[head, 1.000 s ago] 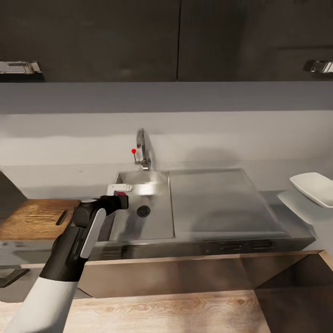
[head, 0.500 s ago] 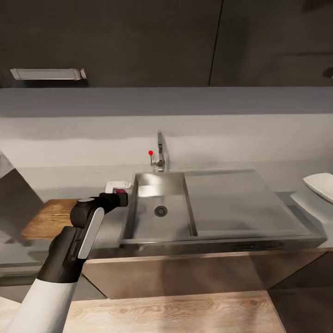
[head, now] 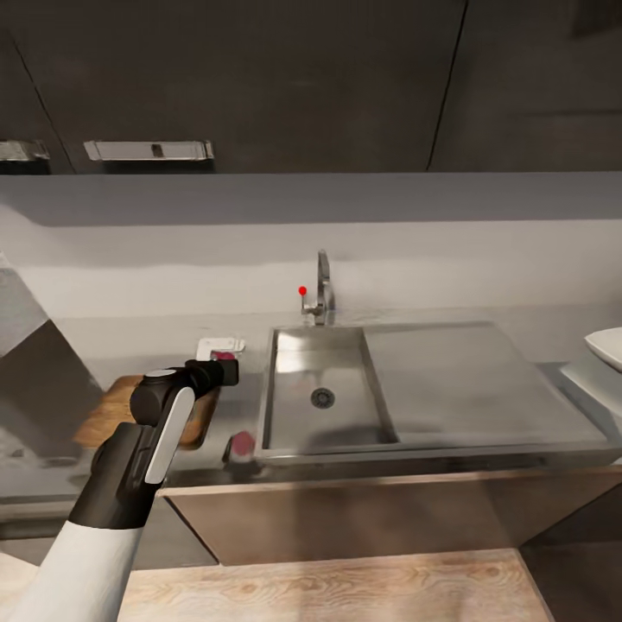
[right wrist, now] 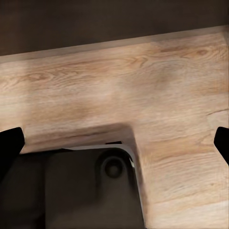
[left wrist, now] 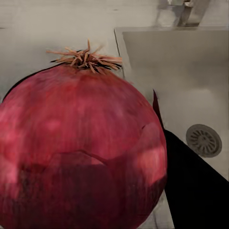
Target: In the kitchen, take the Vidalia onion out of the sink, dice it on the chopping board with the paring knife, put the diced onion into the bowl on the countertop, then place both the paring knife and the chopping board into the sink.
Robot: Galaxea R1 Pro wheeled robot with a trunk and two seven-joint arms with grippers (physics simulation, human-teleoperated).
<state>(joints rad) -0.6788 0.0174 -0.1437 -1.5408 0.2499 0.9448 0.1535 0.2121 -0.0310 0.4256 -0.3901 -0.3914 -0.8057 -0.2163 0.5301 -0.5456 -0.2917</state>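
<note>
Left of the sink (head: pixel 384 428) lies the board (head: pixel 105 415), and our left gripper (head: pixel 226 371) pinches the onion (left wrist: pixel 81 148) above the counter between them. We should lower it onto the board's middle before letting go. Down by the floor (right wrist: pixel 157 81), our right gripper (right wrist: pixel 114 143) is spread, holding nothing.

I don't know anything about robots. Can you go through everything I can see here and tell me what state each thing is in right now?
Onion: whole, uncut, held in the left gripper beside the sink.
Sink: basin empty, drain uncovered.
Chopping board: lying flat on the countertop, partly hidden by the left arm.
Bowl: upright on the countertop, cut off by the picture's edge.
Faucet: no water running.
Right gripper: open, empty, over wood floor.
</note>
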